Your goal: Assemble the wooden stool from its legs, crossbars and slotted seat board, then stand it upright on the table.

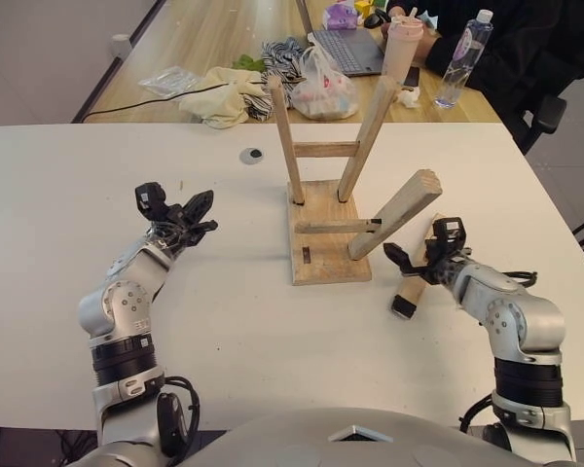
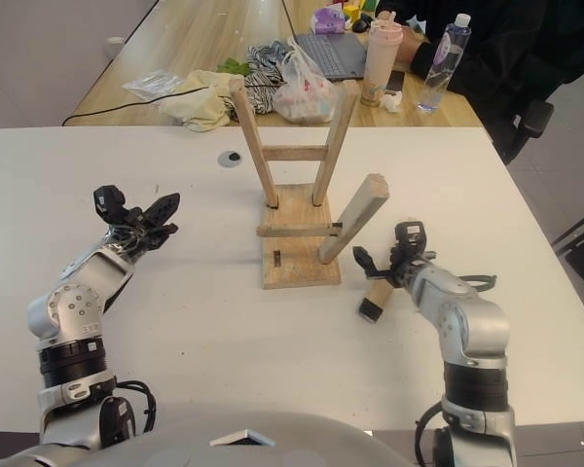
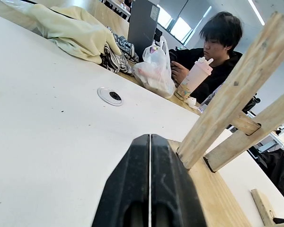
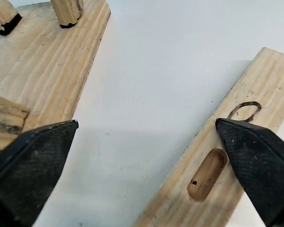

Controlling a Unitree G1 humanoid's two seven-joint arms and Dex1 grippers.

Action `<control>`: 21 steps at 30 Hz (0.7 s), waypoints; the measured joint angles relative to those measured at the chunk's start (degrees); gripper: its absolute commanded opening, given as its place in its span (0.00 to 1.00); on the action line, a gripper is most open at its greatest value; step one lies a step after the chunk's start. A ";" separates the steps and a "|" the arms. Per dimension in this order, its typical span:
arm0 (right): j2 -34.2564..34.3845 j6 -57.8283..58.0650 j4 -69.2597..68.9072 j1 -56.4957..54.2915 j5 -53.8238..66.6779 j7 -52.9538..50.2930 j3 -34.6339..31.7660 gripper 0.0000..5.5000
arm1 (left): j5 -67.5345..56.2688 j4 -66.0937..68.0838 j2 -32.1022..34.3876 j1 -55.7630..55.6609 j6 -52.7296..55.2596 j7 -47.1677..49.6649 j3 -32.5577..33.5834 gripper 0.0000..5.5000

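**Fourth leg pickup: right arm poised, nothing grasped yet**

- Seat board [image 1: 331, 255] lies flat on the white table [image 1: 224, 321], centre of the head view. Two upright legs [image 1: 284, 136] stand at its far end, with the upper crossbar [image 1: 326, 149] between them.
- The third, leaning leg [image 1: 394, 216] sits at the board's near right corner, tilted out to the right. The lower crossbar [image 1: 331, 226] runs from it toward the left and its free end meets nothing.
- Empty slot [image 1: 307, 256] shows at the board's near left.
- Loose leg [image 4: 255, 80] lies flat on the table just right of the board, centre-right of the head view. Its oval mortise [image 4: 207, 176] faces up.
- Right gripper [image 4: 146, 123] is spread wide and holds nothing. One finger sits over the loose leg and the other near the board's edge.
- Left gripper [image 3: 150, 146] is pinched closed on nothing, held up above the table at left, well apart from the board.

Judgement: three of the four legs are in, so the step in hand is grasping the last one.

The next move needs the right jaws recentred across the leg's width before closing. The leg then has to be lifted and stood in the empty slot, with its mortise taking the lower crossbar's free end. The leaning leg probably needs squaring first, likely a job for the left arm, or the crossbar won't line up. The board could also slide under insertion force.
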 measured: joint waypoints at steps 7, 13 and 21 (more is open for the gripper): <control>-5.21 -8.09 1.74 1.51 -5.86 0.85 -1.30 0.97 | 0.26 -1.58 -3.83 1.94 -4.52 0.40 -2.25 0.00; -8.91 -4.25 4.74 0.97 -5.38 4.48 -3.72 0.91 | 0.70 -1.36 -5.84 2.72 -9.21 1.05 -2.73 0.00; -9.42 4.07 1.60 4.61 -1.14 9.82 -3.56 0.65 | 1.46 0.79 -6.40 1.72 -12.67 1.47 -4.45 0.00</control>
